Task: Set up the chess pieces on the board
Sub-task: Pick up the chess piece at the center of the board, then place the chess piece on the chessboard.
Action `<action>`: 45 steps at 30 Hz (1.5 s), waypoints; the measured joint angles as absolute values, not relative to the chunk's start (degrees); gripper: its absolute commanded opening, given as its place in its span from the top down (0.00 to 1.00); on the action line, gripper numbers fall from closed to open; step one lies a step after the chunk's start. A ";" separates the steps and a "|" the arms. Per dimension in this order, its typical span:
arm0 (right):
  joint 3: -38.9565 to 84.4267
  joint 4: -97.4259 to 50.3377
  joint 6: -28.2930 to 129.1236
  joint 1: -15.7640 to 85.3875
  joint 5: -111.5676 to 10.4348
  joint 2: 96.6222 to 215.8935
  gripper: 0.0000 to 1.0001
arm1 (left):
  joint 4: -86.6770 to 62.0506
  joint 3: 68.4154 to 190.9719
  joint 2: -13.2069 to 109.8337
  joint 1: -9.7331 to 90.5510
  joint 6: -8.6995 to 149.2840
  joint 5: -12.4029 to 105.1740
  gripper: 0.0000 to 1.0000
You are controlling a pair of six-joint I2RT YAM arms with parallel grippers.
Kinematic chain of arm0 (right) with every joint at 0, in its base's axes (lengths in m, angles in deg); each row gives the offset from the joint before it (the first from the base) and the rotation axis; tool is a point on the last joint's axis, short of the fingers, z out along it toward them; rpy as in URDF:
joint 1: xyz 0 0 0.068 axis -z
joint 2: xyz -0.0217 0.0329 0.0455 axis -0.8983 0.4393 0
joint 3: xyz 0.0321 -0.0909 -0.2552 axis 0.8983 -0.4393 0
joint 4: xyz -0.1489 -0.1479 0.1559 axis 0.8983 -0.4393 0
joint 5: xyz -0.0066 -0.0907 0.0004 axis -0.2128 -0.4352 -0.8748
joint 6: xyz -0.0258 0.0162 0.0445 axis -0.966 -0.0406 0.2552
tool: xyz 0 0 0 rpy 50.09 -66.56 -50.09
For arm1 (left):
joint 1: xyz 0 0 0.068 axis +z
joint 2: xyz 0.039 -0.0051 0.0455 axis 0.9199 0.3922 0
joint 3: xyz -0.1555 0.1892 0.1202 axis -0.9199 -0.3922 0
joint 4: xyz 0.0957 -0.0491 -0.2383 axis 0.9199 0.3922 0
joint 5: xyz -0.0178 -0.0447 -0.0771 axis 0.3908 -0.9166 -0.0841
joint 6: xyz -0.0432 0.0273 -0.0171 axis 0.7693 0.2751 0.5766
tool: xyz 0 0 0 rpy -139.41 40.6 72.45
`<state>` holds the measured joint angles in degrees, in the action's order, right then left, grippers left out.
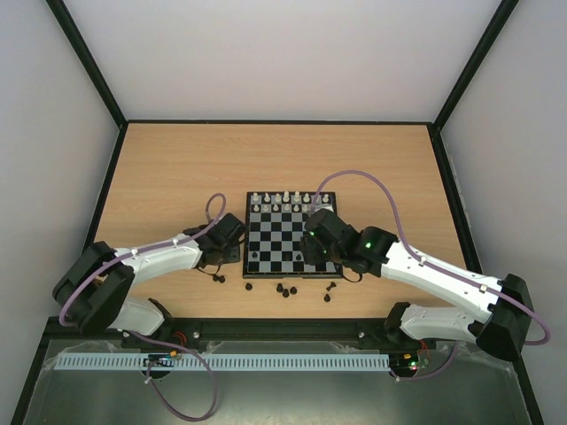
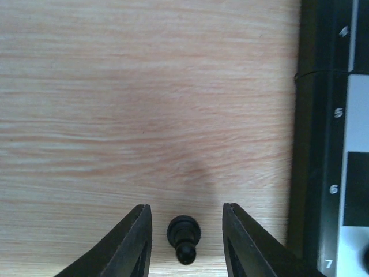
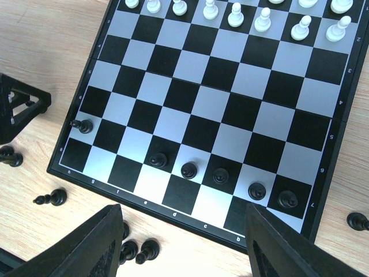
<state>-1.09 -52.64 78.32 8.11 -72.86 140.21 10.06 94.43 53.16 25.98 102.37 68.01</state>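
Wood-grain tabletop (image 2: 144, 115) lies open left of the board (image 2: 311, 173) and its black border. The left gripper (image 2: 185, 216), jaws parted, straddles a black pawn (image 2: 183, 234), touching neither finger. The right gripper (image 3: 184, 210) hangs wide and empty over the board's near edge, where six black pawns (image 3: 189, 170) stand. White pieces (image 3: 236, 14) line the far rows.

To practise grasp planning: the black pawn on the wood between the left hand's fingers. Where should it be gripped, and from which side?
Grip the black pawn across its round base, its widest part, coming down from above. The left hand straddles it, a finger on each side with gaps showing, so closing squarely should centre it.
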 measured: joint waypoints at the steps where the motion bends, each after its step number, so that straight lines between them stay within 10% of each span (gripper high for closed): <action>1: -1.09 -52.62 78.32 8.11 -72.86 140.21 0.42 | 10.02 94.01 53.11 26.00 102.35 67.90 0.66; 13: -1.09 -52.55 78.28 8.11 -72.80 140.98 0.42 | 9.82 93.07 52.59 26.00 102.00 67.29 0.97; 45: 1.36 -59.22 78.85 8.11 -77.67 130.53 0.42 | 19.61 112.83 63.25 9.70 100.36 67.92 0.95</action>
<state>1.36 -59.22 78.85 8.11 -77.67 130.53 19.61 112.83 63.25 9.70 100.36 67.92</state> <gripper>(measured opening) 0.584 0.089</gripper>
